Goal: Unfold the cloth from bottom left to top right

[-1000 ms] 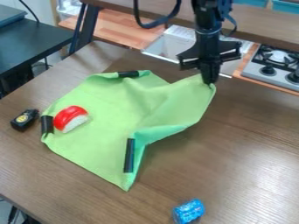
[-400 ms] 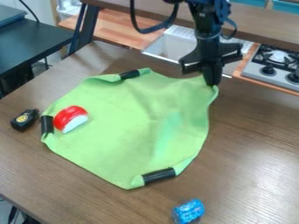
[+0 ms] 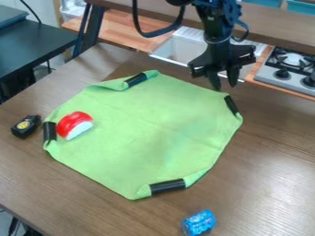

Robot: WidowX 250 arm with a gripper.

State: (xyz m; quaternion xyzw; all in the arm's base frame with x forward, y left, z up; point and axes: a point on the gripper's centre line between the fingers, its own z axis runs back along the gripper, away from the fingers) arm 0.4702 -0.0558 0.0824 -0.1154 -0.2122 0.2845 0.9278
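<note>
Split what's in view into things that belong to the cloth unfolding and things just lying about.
Part of the job:
- green cloth
- black gripper, above the cloth's upper right edge, fingers apart

Just lying about:
- red and white toy, on the cloth
- small black object, left of the cloth
- blue cylindrical item, front of table
</note>
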